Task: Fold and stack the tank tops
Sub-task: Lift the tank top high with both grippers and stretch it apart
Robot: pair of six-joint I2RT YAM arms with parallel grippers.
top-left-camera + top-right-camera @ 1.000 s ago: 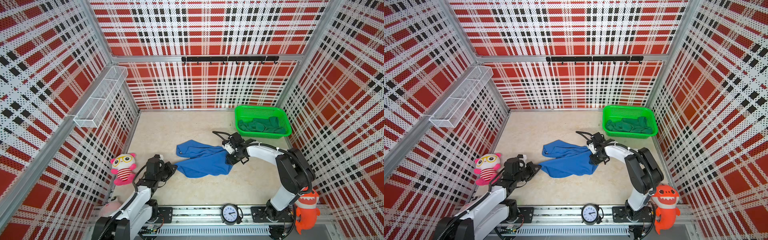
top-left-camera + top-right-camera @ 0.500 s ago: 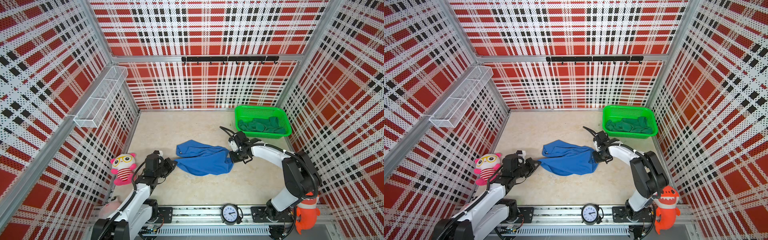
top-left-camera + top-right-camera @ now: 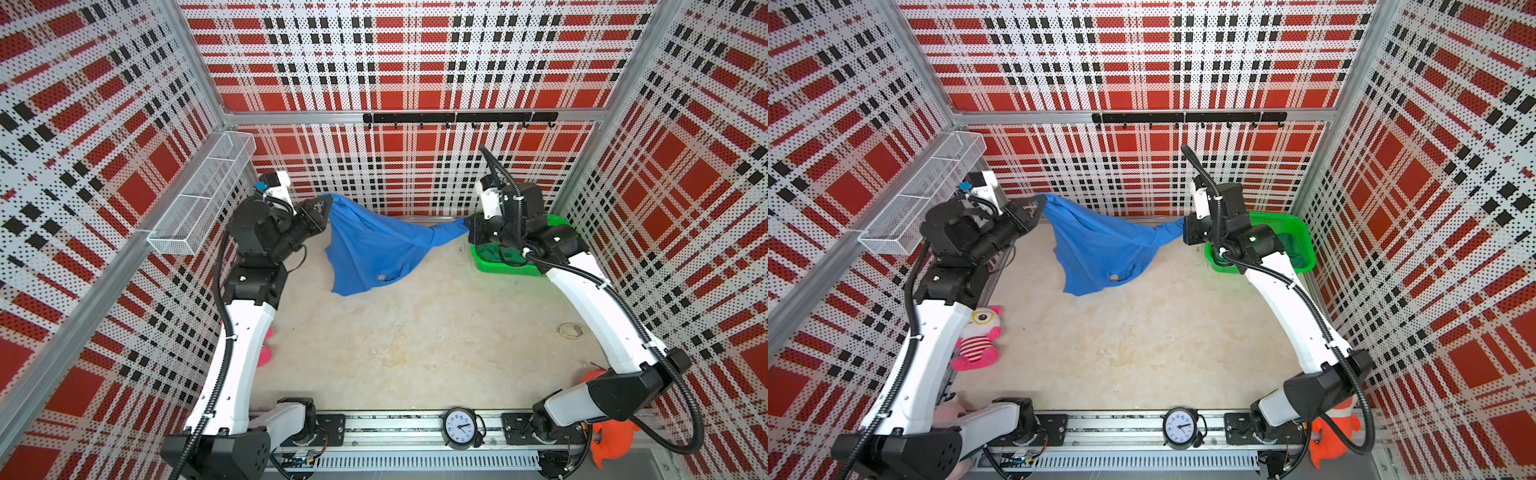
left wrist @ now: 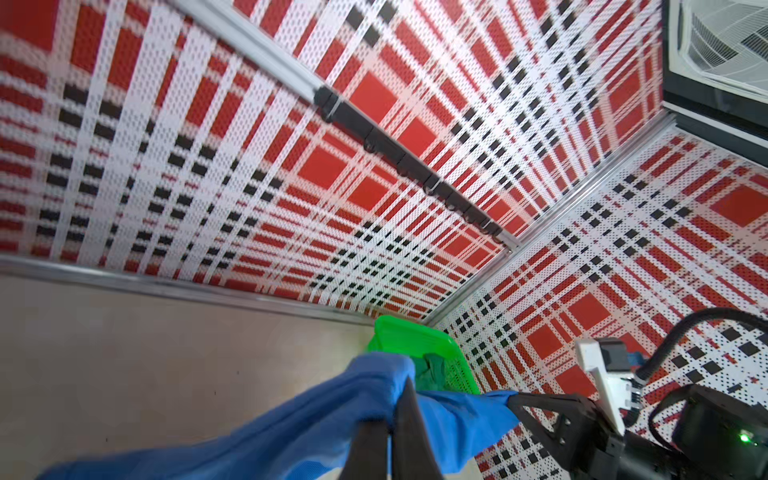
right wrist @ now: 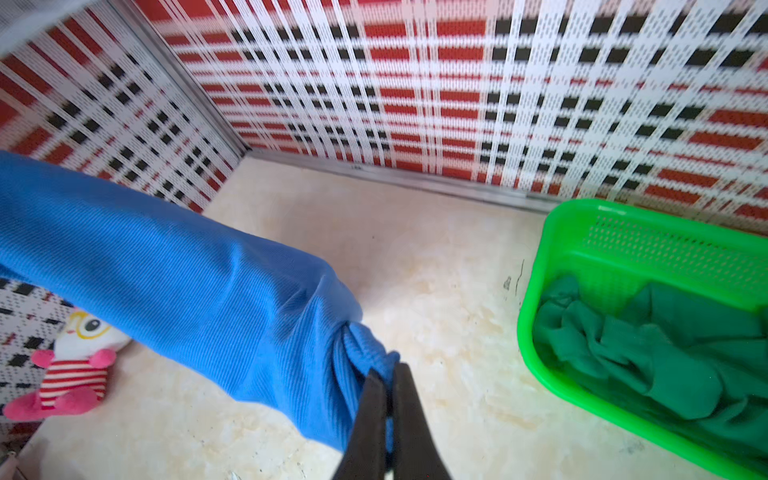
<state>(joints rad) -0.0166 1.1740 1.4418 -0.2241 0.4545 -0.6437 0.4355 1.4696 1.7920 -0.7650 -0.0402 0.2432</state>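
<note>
1. Surface (image 3: 395,340): beige, mottled, fills centre of both top views. Red/black/white plaid perforated walls all round.
2. Blue tank top (image 3: 374,249): strung betw. the 2 end effectors across the upper middle of both top views, sagging in a wide V. Its lowest tip hangs toward the surface; can't tell if it touches. There's a small pale tag or mark near the lower hem (image 3: 1115,276), too small to read.
3. Basket (image 5: 582,224): bright green mesh, upper right in both top views, partly hidden behind the right arm. Green tank top (image 5: 648,345) lies crumpled inside, touched by neither end effector.
4. Left end effector (image 3: 327,202): upper left of centre, fingers together, clamped on one corner of the blue tank top. In the left wrist view, cloth bunches over the fingertips (image 4: 409,399) and hides the pinch itself.
5. Right end effector (image 3: 469,223): right of centre, in front of the basket's left end. It's pinched tight on a twisted, rope-like end of the blue tank top. The right wrist view shows the fold squeezed betw. the fingers (image 5: 372,407).
6. Plush toy (image 3: 976,336): pink w/ striped belly and glasses, lower left on the surface. In a top view it's mostly hidden behind the left arm.
7. Clock (image 3: 459,428): bottom centre on the rail. The dial numerals are too small to read.
</note>
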